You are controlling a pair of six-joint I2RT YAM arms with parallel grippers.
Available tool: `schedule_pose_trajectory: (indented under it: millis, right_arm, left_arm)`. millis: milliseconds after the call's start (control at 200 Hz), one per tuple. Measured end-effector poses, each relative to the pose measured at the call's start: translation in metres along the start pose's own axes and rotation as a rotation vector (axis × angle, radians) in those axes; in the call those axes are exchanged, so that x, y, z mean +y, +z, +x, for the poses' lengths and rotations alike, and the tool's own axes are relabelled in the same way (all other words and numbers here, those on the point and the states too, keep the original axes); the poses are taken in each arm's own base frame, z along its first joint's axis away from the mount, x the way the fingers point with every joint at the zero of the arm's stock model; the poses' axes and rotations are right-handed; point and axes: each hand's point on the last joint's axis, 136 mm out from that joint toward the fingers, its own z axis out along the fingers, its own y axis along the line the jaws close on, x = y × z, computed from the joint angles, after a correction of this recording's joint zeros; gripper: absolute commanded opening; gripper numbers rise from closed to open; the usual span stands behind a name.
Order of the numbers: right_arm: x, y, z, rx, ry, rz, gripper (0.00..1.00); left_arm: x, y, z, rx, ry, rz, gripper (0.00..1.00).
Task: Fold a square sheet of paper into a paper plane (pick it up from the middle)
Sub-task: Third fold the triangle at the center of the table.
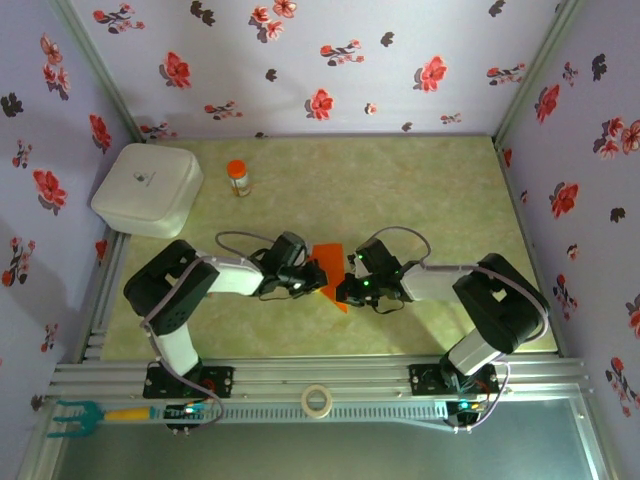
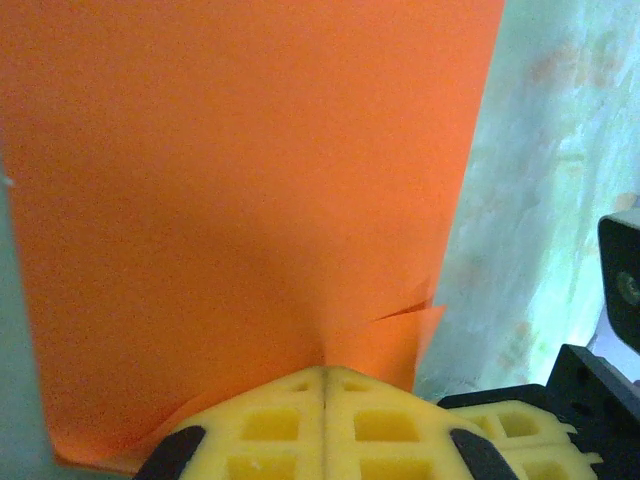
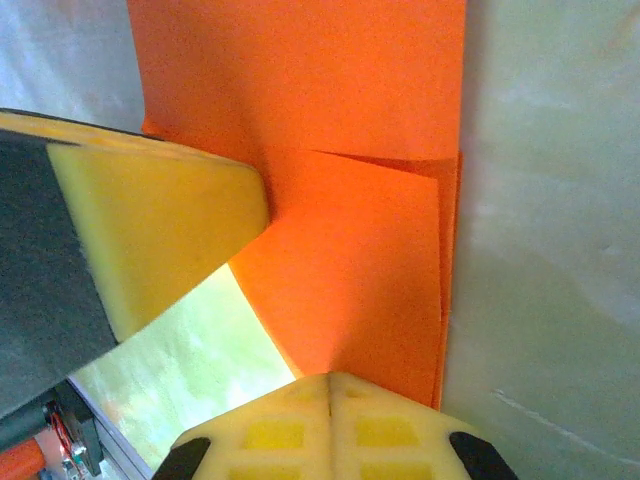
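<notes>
The paper (image 1: pixel 327 255) is pinched between both grippers over the table's (image 1: pixel 400 190) middle, nearer the near edge, with its long axis running near-to-far. The left gripper (image 2: pixel 325 372) is clenched on one side. The right gripper (image 3: pixel 328 378) clamps the opposite side, where a folded flap (image 3: pixel 370 260) overlaps. Neither arm is nearer. There is free table all round; the bottle (image 1: pixel 238 178) and box (image 1: pixel 148 188) sit well apart, towards the far-left corner.

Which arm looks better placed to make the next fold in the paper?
Probably the left. Both grip the orange paper, but the right gripper pinches at the folded flap, so it could hold that crease still while the left gripper moves the plain side.
</notes>
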Motion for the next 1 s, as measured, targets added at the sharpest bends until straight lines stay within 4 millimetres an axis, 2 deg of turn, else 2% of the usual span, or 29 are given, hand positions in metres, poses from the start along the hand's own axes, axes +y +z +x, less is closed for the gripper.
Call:
schedule_pose_trajectory:
  millis: [390,645,735,830,1000]
  right_arm:
    - [0.001,0.001,0.0,0.002,-0.001,-0.005,0.0]
    - [0.001,0.001,0.0,0.002,-0.003,-0.008,0.0]
    - [0.001,0.001,0.0,0.003,-0.003,-0.009,0.0]
    - [0.001,0.001,0.0,0.003,-0.003,-0.009,0.0]
    - [0.001,0.001,0.0,0.003,-0.003,-0.009,0.0]
  left_arm:
    - [0.024,-0.023,-0.028,-0.067,-0.035,-0.029,0.0]
    - [0.034,-0.036,-0.029,-0.084,-0.044,-0.093,0.0]
    - [0.031,-0.042,-0.031,-0.097,-0.039,-0.106,0.01]
    - [0.017,-0.047,-0.033,-0.115,-0.017,-0.094,0.01]
    - [-0.001,-0.039,-0.023,-0.097,0.031,-0.07,0.0]
